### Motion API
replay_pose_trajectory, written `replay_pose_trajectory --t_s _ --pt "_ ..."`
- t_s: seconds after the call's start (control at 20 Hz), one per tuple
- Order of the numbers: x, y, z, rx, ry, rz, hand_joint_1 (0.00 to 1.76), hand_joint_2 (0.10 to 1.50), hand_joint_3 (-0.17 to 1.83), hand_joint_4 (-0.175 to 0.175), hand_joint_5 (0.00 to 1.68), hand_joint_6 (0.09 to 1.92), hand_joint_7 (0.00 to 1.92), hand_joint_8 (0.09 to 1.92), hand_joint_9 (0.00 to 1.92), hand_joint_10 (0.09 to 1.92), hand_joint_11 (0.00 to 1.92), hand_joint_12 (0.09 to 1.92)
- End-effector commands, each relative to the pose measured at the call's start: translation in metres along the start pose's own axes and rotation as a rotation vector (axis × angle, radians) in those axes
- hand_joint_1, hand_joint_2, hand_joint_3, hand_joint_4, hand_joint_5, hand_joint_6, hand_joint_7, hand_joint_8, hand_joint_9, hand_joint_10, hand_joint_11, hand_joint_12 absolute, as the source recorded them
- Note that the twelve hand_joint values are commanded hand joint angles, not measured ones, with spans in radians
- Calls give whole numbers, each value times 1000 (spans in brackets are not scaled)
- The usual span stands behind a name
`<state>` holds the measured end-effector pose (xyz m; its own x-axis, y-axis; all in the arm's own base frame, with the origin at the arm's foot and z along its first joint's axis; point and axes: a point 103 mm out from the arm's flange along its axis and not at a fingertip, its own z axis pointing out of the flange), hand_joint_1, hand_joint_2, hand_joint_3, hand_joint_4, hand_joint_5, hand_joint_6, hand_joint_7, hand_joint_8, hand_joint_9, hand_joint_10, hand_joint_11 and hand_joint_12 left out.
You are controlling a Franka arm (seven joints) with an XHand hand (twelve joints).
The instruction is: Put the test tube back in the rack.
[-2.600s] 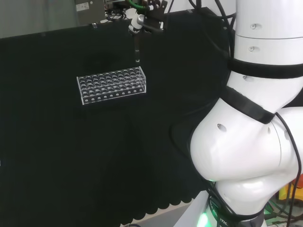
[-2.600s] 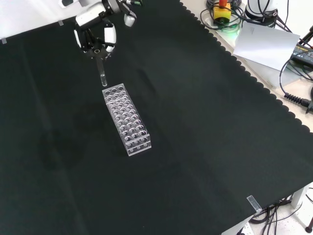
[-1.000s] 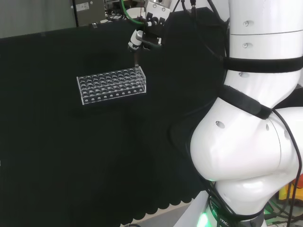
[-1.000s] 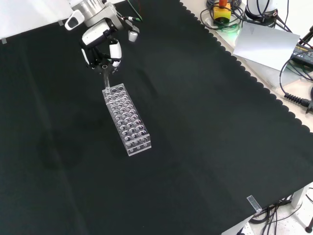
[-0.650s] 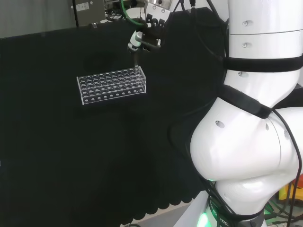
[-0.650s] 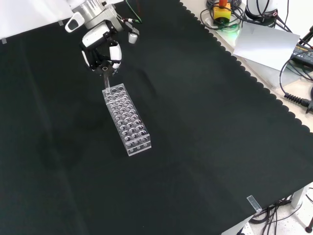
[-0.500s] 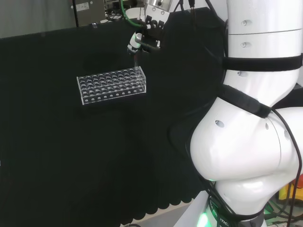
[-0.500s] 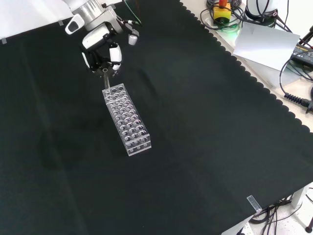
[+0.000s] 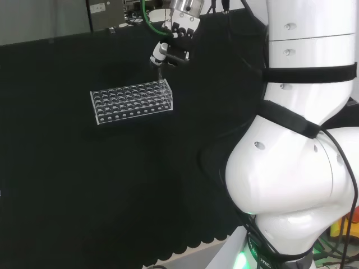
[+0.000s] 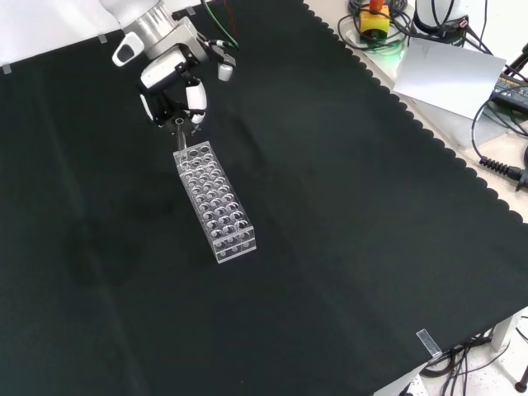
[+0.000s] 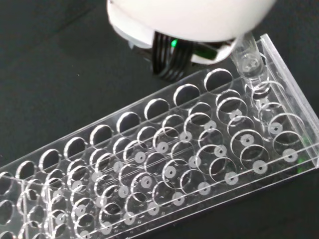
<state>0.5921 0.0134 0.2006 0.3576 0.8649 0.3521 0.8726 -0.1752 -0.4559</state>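
A clear plastic test tube rack with several rows of unfilled holes lies on the black cloth, left of centre in the head view. The black and white hand hovers over the rack's far end in the front view, shut on a clear test tube that points straight down. In the head view the hand holds the tube over the rack's right end. In the wrist view the tube's lower end sits at a corner hole of the rack; how deep it reaches I cannot tell.
The arm's big white links stand at the right of the head view. In the front view, beyond the cloth's scalloped edge, lie a white sheet, cables and a yellow box with a red button. A small clear piece sits by the near corner.
The hand has come down and slightly nearer the rack with the tube. The tube's tip, which hung above the rack's end, now meets the corner hole.
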Motion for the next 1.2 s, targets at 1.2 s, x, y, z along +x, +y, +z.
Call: replay_pose_trajectory --t_s 1.2 --pt "-5 -4 5 9 15 -9 1329 550 774 -175 1374 497 1442 497 1654 686 1266 867"
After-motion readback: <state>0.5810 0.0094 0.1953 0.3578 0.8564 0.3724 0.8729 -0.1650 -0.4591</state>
